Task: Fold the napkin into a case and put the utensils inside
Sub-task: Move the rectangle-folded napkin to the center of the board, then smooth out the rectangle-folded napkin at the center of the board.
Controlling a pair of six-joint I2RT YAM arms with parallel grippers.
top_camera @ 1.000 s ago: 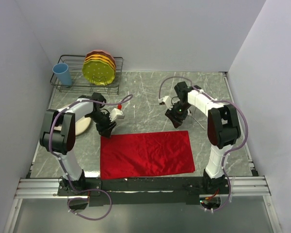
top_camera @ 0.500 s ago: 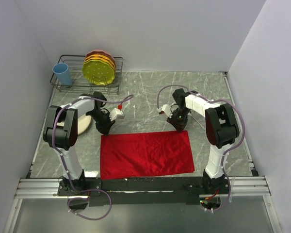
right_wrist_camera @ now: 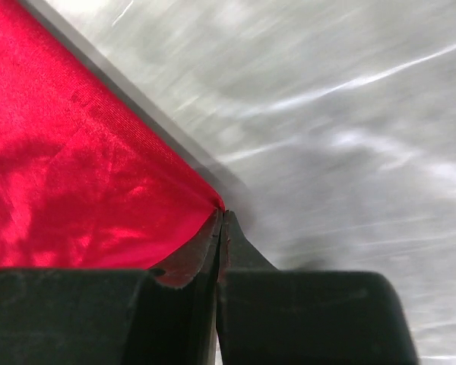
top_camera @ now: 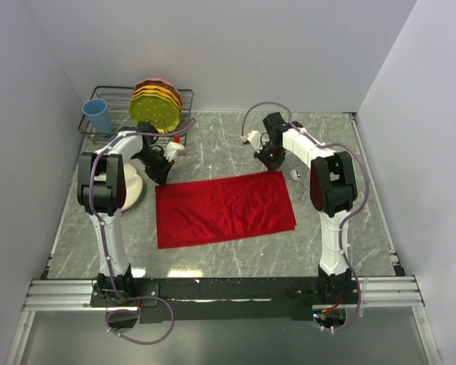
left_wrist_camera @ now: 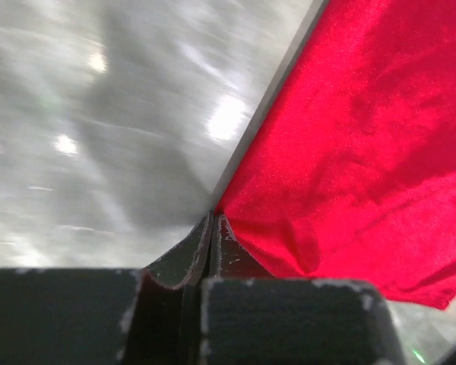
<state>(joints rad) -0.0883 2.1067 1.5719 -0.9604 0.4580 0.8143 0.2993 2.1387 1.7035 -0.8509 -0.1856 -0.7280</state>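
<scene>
Napkin: bright red shiny cloth point(top_camera: 224, 209), lying open in the middle of the desk point(top_camera: 213, 144). It is a slightly skewed rectangle with soft wrinkles.
Left fingers: the left fingers point(top_camera: 161, 179) are pressed together on the napkin's 10 o'clock corner. In the left wrist view the red cloth goes in between the tips.
Right fingers: the right fingers point(top_camera: 276, 169) are clamped together on the napkin's 2 o'clock corner. The right wrist view shows the corner point pinched at the tips.
Cloth edge: in both wrist views a dark shadow band runs on the desk along the held edge.
Hard to see: a small pale thing point(top_camera: 295, 174) lies just beside the 2 o'clock corner, too small to tell what it is. I cannot make out a fork or a spoon. Both wrist views are blurred on the desk surface.
Partly covered: a cream plate point(top_camera: 134, 190) at 9 o'clock of the napkin, half behind the left arm point(top_camera: 106, 186).
Far corner: a wire rack point(top_camera: 121, 135) at 10 o'clock of the desk holds a blue cup point(top_camera: 97, 116) and yellow and orange plates point(top_camera: 156, 106).
Open room: bare desk at 12 o'clock between the arms, at 3 o'clock of the napkin, and a strip at 6 o'clock.
Limits: walls stand close at 9, 12 and 3 o'clock.
</scene>
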